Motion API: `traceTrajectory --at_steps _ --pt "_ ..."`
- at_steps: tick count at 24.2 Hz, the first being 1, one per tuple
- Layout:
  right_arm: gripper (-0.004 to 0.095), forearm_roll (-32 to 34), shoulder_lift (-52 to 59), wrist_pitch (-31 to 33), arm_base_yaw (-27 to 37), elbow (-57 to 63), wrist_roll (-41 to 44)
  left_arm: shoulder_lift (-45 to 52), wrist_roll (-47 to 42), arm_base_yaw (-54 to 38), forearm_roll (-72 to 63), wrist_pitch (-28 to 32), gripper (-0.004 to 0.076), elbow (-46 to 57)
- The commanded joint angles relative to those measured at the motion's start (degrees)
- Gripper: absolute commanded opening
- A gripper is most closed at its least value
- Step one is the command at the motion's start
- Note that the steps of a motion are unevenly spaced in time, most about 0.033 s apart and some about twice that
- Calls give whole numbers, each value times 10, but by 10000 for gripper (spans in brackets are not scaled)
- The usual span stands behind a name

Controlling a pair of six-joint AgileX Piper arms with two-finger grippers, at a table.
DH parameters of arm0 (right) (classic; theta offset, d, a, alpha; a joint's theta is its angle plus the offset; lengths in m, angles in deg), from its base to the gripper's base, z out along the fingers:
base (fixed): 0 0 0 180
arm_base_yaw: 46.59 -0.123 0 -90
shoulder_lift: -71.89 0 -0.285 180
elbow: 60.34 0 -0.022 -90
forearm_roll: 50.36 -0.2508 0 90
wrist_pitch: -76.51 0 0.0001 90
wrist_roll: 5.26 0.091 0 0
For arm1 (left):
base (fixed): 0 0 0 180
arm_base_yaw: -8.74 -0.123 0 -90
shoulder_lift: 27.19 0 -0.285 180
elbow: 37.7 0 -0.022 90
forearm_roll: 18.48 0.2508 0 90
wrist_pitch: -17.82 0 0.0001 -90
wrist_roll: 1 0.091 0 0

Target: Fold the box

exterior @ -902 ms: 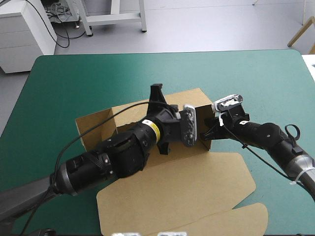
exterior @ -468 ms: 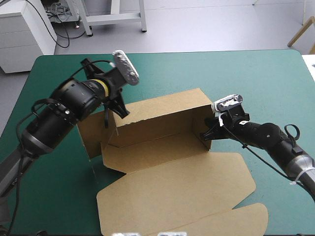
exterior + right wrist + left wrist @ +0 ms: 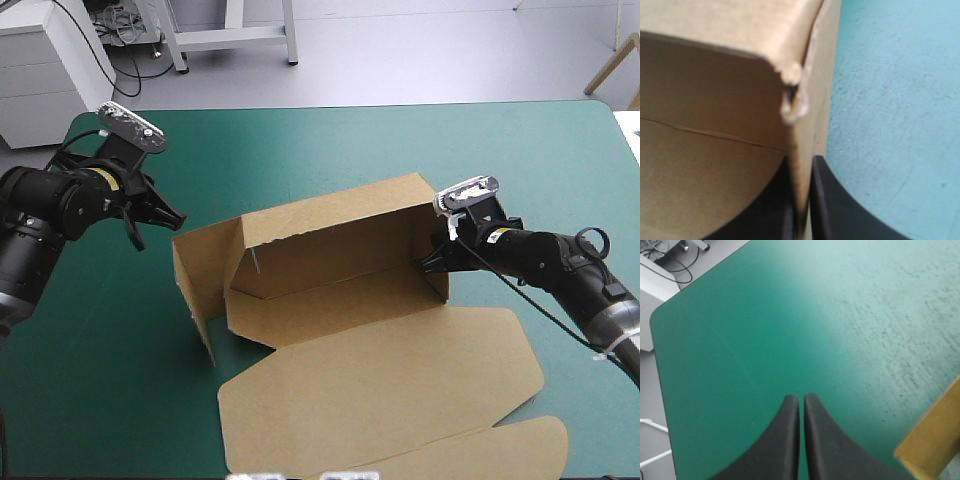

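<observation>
Brown board box stands between the 2 grippers, walls half raised, lid flat. To its left, the left gripper, fingers pressed together and empty, hangs over bare teal-green cover, clear of the left flap. The right gripper pinches the right end wall. Held at 1 point, the box could swivel or that flap splay. From above, the right fingertips show at the wall's edge.
</observation>
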Motion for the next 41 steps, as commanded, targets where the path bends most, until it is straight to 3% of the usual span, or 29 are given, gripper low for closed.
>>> traceTrajectory --at_steps 1,8,15,25,28,32,38,41 --pt "-18 58 16 27 -1 -57 84 26 -6 -15 0 29 13 -10" --pt "-18 154 14 180 0 -158 200 26 -6 -19 15 26 13 -10" --pt "-19 121 -44 208 37 -198 214 26 -6 -19 13 52 13 -10" --pt "-13 110 -275 261 44 -383 187 26 -6 -19 10 58 13 -10" --pt "70 110 -322 267 44 -430 174 26 -14 -19 9 67 13 -10" --pt "265 110 -344 266 44 -470 174 26 -22 -19 9 95 13 -10" --pt "486 110 -336 337 44 -538 159 26 -22 -19 10 94 13 -10" --pt "534 110 -324 369 44 -567 159 26 -22 -19 10 94 13 -10"
